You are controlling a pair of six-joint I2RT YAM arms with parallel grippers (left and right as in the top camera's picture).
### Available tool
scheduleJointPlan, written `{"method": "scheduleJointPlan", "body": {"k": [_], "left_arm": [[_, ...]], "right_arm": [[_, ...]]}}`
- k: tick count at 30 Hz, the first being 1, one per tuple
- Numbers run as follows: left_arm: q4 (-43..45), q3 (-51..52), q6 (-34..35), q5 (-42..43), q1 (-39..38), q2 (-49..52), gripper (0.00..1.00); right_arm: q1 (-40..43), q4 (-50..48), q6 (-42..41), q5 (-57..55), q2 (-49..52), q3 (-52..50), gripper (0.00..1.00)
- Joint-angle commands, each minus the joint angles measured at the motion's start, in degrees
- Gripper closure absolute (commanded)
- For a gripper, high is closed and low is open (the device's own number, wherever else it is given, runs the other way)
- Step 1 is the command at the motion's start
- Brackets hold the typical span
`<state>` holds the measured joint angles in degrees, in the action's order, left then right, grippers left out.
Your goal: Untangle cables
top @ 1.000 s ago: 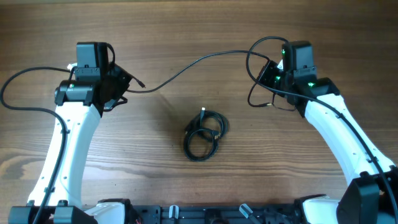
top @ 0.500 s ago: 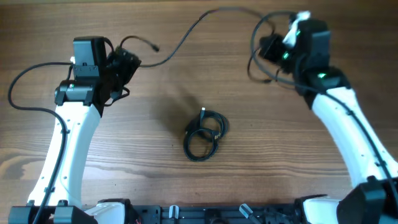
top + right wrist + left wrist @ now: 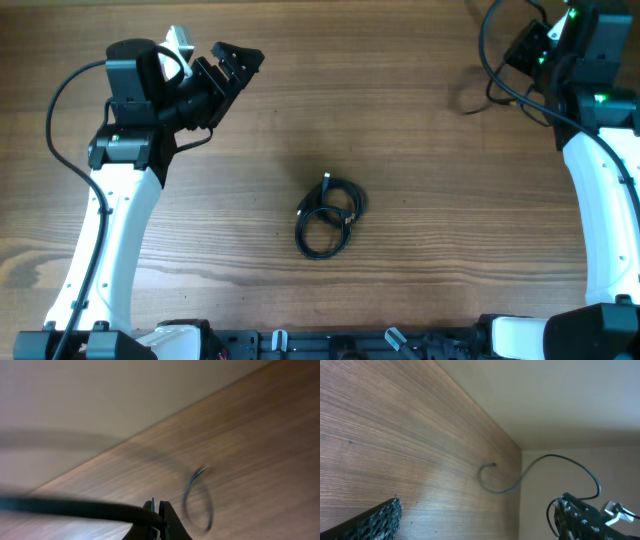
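Note:
A coiled bundle of thin black cables [image 3: 330, 215] lies at the table's middle, away from both arms. My left gripper [image 3: 232, 62] points toward the far edge at the upper left, open, with nothing between its meshed fingers [image 3: 380, 520]. In the left wrist view a loose cable strand [image 3: 492, 479] curls near the table's far edge and arcs off past it. My right gripper [image 3: 522, 47] is at the far right corner, shut on a black cable [image 3: 75, 507] that loops and trails below it [image 3: 488, 88]. That cable's free end [image 3: 197, 492] curls in a blurred loop over the wood.
The thicker black wire fixed to the left arm [image 3: 60, 95] loops out to the left. The table's far edge [image 3: 480, 410] runs close behind both grippers. The arm bases [image 3: 330, 345] sit along the near edge.
My left gripper opened and let go of the cable's end, then tilted up toward the far edge. The right arm swung to the far right corner, dragging the long cable with it.

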<state>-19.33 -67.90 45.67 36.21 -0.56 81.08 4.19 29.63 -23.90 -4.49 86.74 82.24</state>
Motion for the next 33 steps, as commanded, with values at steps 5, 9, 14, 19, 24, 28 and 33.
{"method": "scheduleJointPlan", "body": {"k": [5,9,14,19,24,28,33], "left_arm": [[-8.7,-0.7,-1.6,-1.4,0.4,-0.3,0.0],[-11.5,-0.7,-1.8,-1.4,0.4,-0.3,0.0],[-12.5,-0.7,-1.8,-1.4,0.4,-0.3,0.0],[-15.1,-0.7,-1.8,-1.4,0.4,-0.3,0.0],[-15.5,-0.7,-1.8,-1.4,0.4,-0.3,0.0],[-15.5,-0.7,-1.8,-1.4,0.4,-0.3,0.0],[-16.1,-0.7,-1.8,-1.4,0.4,-0.3,0.0]], "right_arm": [[0.1,1.0,1.3,-2.0,4.5,0.9,0.96],[0.0,2.2,1.4,16.0,5.0,0.9,0.96],[-0.1,6.2,1.3,22.2,5.2,0.9,0.96],[0.0,4.6,1.5,11.8,9.0,0.9,0.96],[7.9,-5.4,3.7,8.9,12.2,4.0,0.96],[16.5,-6.2,4.3,2.2,14.3,13.3,0.95],[20.5,-4.1,-1.7,-4.5,19.3,14.2,0.92]]}}
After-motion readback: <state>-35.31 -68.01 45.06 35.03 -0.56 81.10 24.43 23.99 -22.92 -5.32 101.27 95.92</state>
